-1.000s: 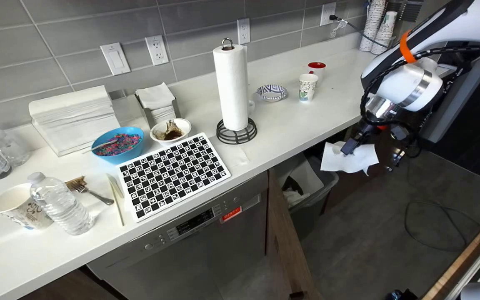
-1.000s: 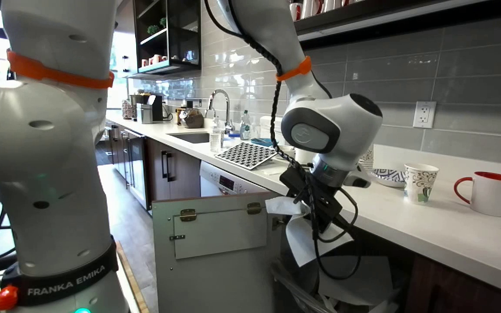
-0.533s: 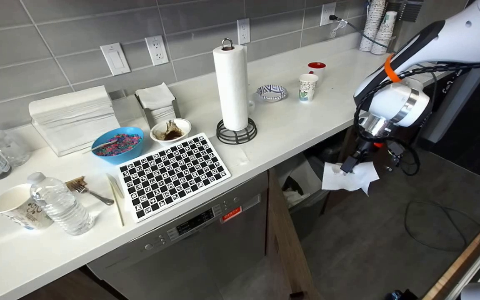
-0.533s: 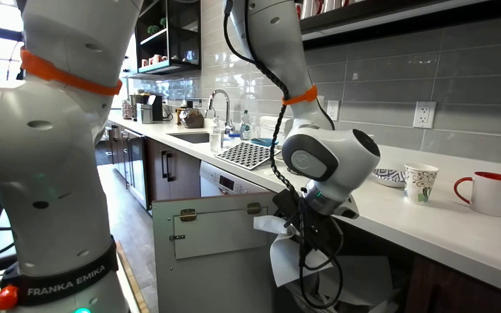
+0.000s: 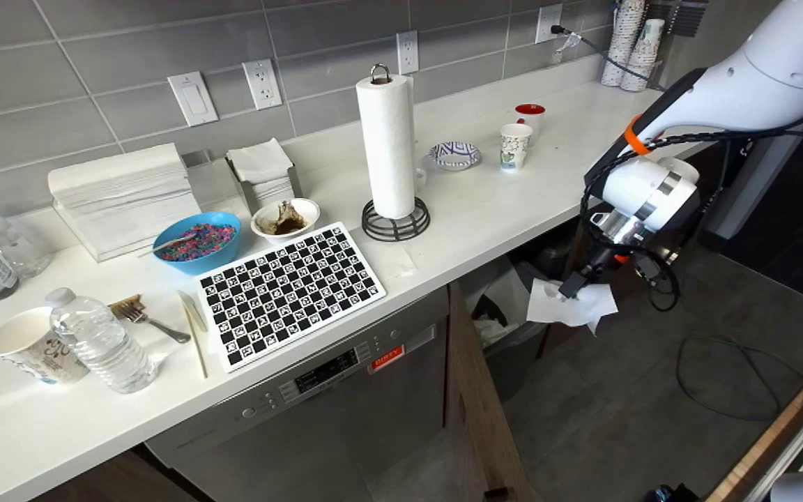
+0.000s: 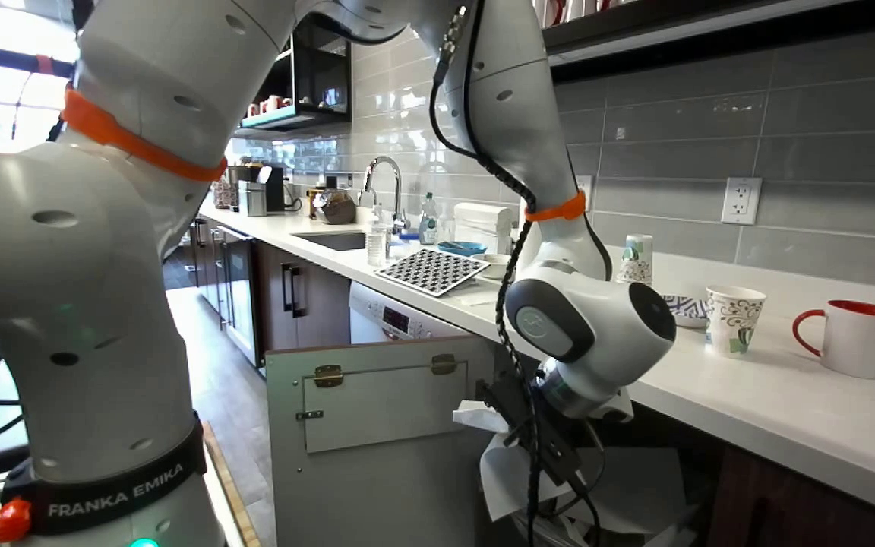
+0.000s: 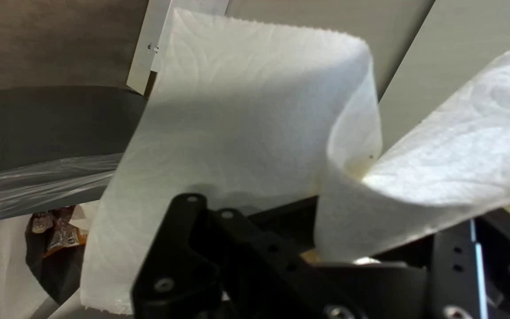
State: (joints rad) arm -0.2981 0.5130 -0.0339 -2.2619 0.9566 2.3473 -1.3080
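Observation:
A crumpled white paper towel (image 5: 593, 305) hangs from my gripper (image 5: 571, 287), which is shut on it. In the wrist view the sheet (image 7: 237, 133) spreads across the middle and folds over between the dark fingers (image 7: 259, 248), hiding their tips. Faint yellowish stains show near the pinch. Below the counter's edge, close to the gripper, stands a grey waste bin (image 5: 513, 355) in the opened cabinet. Its clear liner (image 7: 47, 181) and some wrappers (image 7: 62, 230) show at the left of the wrist view. Part of the towel (image 6: 506, 479) hangs in front of the bin in an exterior view.
The cabinet door (image 6: 377, 471) stands swung out beside the dishwasher (image 5: 318, 418). On the counter (image 5: 471, 216) are a paper towel roll (image 5: 387, 146), a checkered board (image 5: 290, 293), a blue bowl (image 5: 213, 258), a patterned cup (image 5: 513, 150) and a mug (image 6: 859, 342).
My gripper has come down, carrying the towel lower beneath the counter's edge and a little closer to the bin. It has stayed shut, and the objects on the counter have not moved.

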